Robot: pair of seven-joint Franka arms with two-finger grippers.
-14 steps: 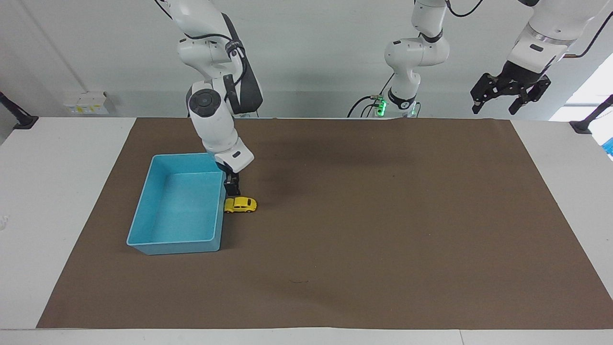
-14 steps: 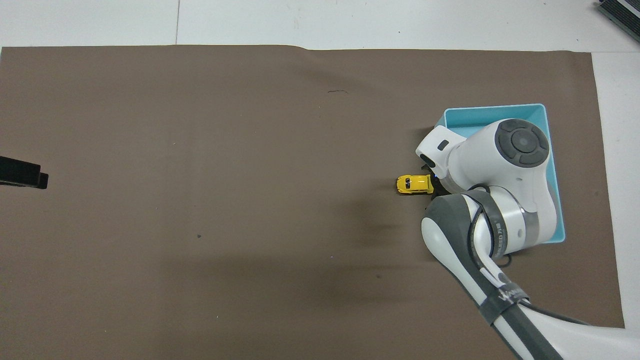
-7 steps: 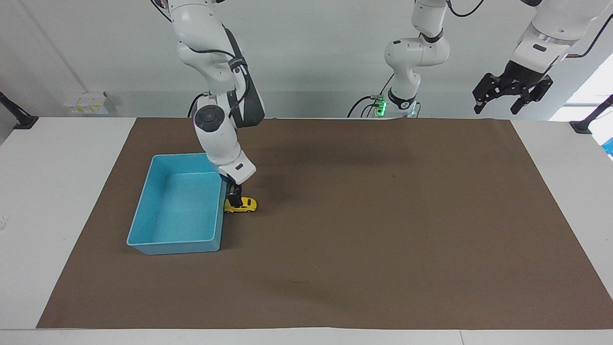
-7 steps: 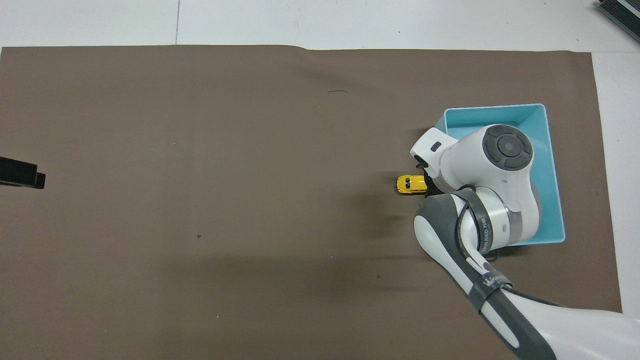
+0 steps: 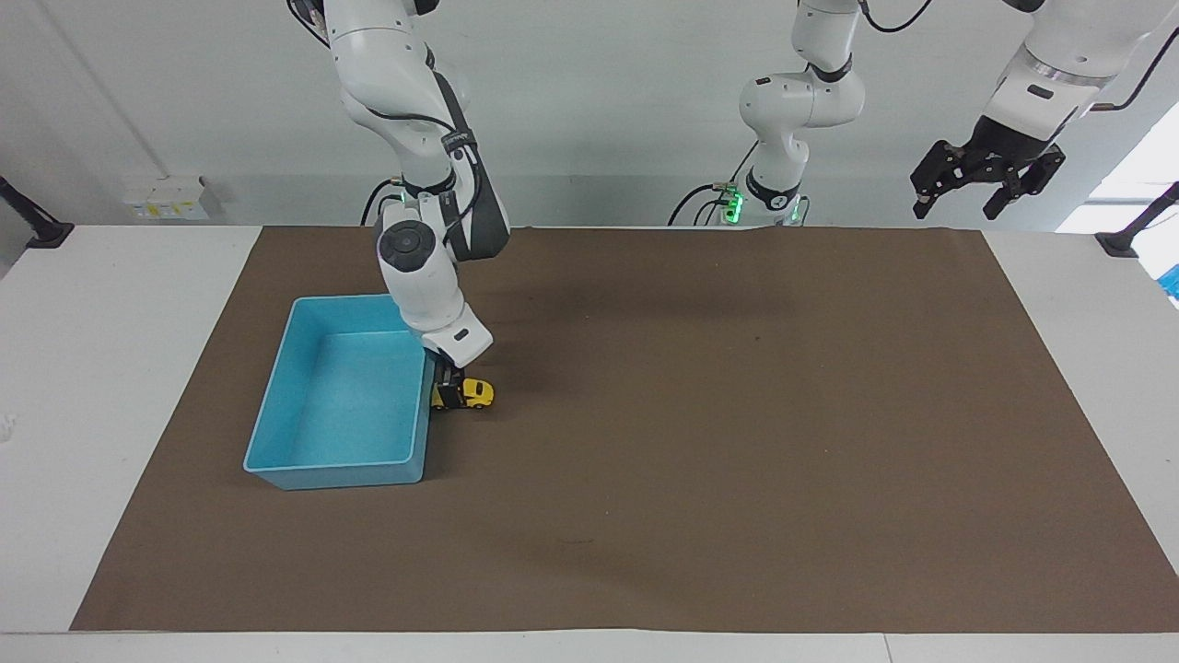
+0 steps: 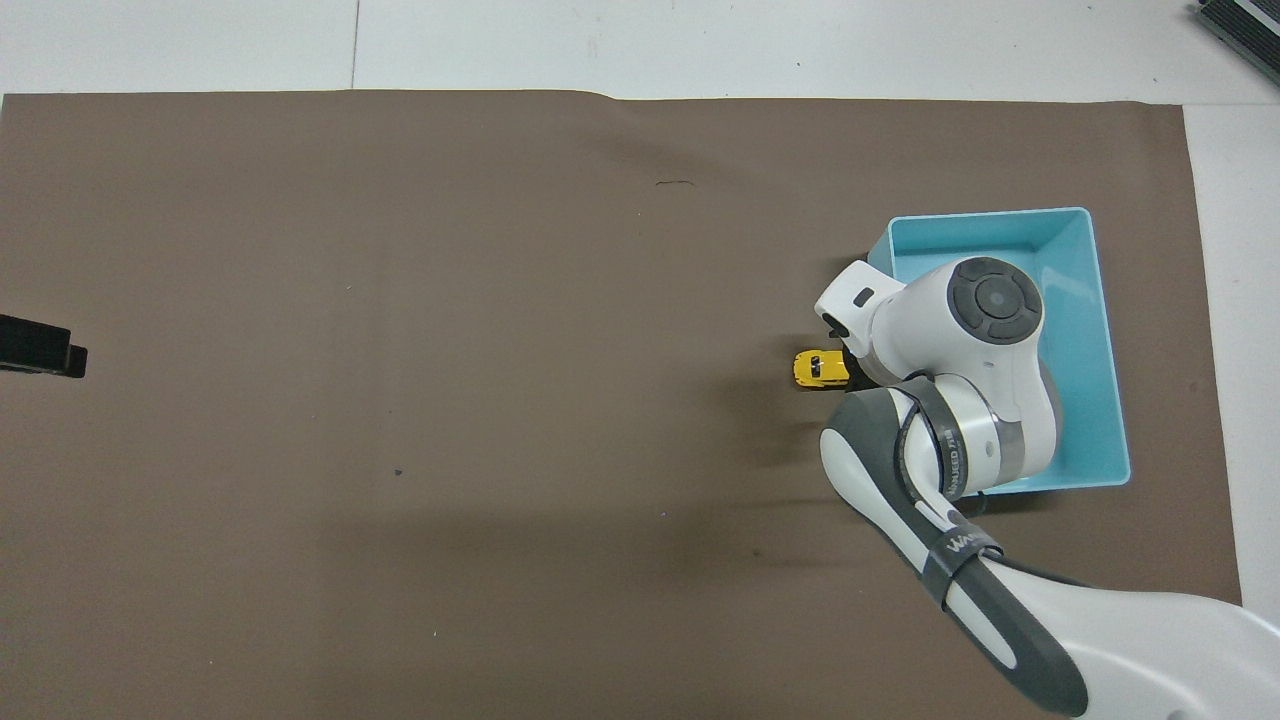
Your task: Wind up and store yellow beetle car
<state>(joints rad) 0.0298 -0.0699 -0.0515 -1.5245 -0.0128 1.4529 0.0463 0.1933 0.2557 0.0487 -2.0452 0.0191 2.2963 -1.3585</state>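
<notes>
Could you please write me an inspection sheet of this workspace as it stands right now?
Surface: brown mat covers a white table.
Job's things: yellow beetle car on its wheels on the mat beside the light-blue bin, not in it; nothing seen in the bin.
Clutter: nothing seen.
End effectors: right end effector is down at the car's bin-side end, grip cannot be told; left end effector is raised over the left arm's end of the table, open, waiting.
Cables: black cables run at the arm base with the green light.
Surroundings: white wall, wall socket.
</notes>
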